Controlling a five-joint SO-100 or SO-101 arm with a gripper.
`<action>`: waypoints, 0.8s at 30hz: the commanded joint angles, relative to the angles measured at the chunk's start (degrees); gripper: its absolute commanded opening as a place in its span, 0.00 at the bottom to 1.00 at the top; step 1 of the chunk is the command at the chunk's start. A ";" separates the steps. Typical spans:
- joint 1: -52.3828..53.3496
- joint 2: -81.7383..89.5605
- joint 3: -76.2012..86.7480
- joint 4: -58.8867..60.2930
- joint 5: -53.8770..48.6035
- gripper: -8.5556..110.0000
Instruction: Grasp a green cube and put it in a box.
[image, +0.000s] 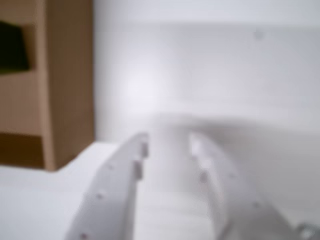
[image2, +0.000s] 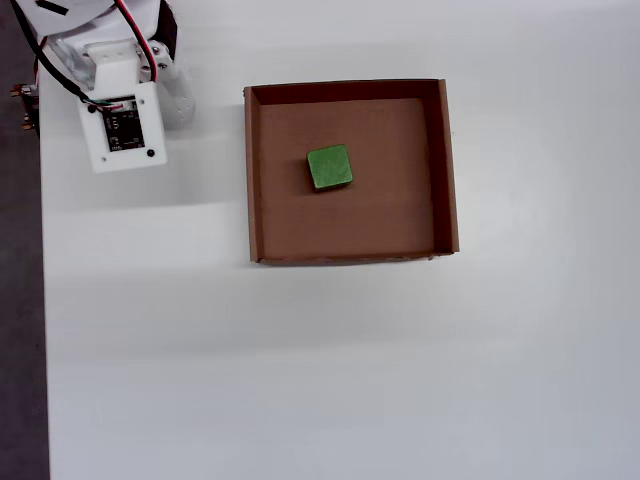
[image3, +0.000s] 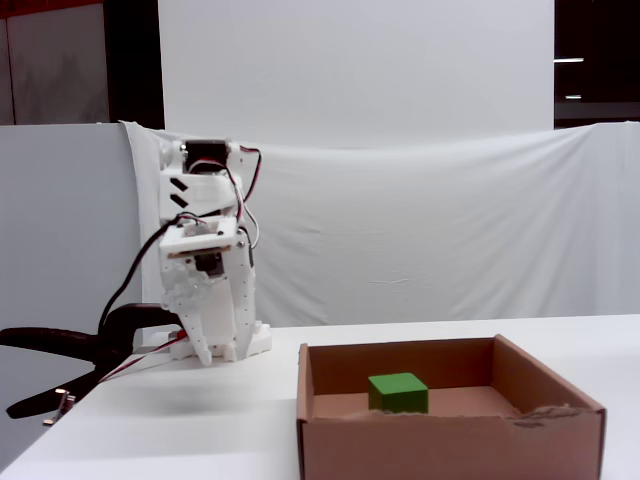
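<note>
A robotics lab or test bench: white table (image2: 300, 380), white cloth backdrop (image3: 420, 230) draped behind, small white arm (image3: 205, 290) with exposed wiring, black clamp (image3: 90, 345) gripping the table edge

One green cube (image2: 329, 167), one box (image2: 254, 180), one arm (image3: 205, 270) and one clamp (image3: 70, 350) are present.

A white worktop (image3: 150, 430) fills the foreground of the fixed view. Behind it hangs a white cloth (image3: 420, 240), creased, with a white panel (image3: 355, 70) above. Dark wall (image3: 600, 50) shows at the upper corners. In the overhead view a dark floor strip (image2: 18, 300) runs along the left edge.
</note>
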 joint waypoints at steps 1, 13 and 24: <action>-0.44 3.52 0.79 0.79 -0.88 0.16; -0.35 16.70 9.49 8.17 -1.67 0.16; -0.09 24.70 12.66 17.23 -2.02 0.15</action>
